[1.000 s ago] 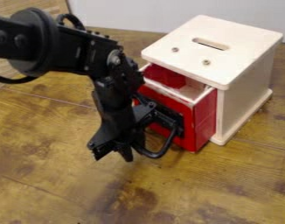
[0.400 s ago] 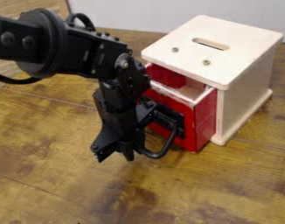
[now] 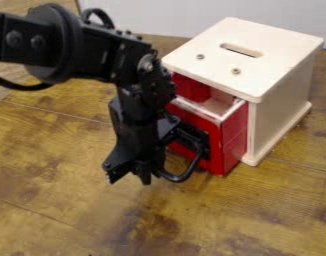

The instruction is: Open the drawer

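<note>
Camera view, looking down at a slant: to the right, a cream wooden box (image 3: 289, 105) with a slot in its top, set on a wood-patterned table (image 3: 72, 215). Set in the side of the box facing the arm, the red drawer (image 3: 234, 135), partly out, with part of its inside showing beneath the overhanging top. On its front, a black loop handle (image 3: 201, 158), partly hidden. In from the upper left, a black robot arm (image 3: 92, 50), bent downward, with its gripper (image 3: 151, 163) low in front of the drawer, right at the handle.

Judging the risks: could slip off the loop if merely hooked or lightly pinched, leaving the drawer only part open. Could drag or turn the whole box if pulling off to one side, with no clamp visible on it. Could jam the drawer in its opening through the same crooked pull, or scrape the table by dipping too low. Best drawn straight out from the box, slowly.

As for the hand: closed, with no wide spread between the fingers. Apparently touching the handle, but too dark and too overlapped, black against black, to tell for certain whether truly gripping the bar or just hooked against it.
</note>
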Action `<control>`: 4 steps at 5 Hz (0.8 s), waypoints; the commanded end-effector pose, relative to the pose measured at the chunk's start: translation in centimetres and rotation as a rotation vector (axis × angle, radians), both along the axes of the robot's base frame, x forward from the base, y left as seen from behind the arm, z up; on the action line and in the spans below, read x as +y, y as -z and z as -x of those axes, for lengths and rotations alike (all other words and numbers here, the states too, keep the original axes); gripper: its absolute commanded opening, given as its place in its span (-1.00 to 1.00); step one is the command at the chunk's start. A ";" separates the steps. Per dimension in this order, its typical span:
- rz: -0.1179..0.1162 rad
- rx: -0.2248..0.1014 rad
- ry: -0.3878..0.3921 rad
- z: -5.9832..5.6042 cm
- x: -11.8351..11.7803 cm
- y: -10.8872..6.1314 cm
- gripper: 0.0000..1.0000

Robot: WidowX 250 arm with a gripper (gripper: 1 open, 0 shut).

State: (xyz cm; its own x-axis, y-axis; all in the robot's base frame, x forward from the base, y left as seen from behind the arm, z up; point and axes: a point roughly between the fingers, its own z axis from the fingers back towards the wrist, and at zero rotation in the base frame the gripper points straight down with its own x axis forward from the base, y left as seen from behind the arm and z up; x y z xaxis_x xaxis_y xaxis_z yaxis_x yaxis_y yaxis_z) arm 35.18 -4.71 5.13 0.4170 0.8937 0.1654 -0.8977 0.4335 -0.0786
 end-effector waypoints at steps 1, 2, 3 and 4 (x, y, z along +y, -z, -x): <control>0.014 -0.111 0.102 -0.6 -2.3 -5.1 -1.00; 0.007 -0.105 0.108 -0.1 -2.2 -6.2 -1.00; -0.007 -0.101 0.098 0.5 -1.8 -5.3 -1.00; -0.021 -0.093 0.091 1.0 -1.4 -4.5 -1.00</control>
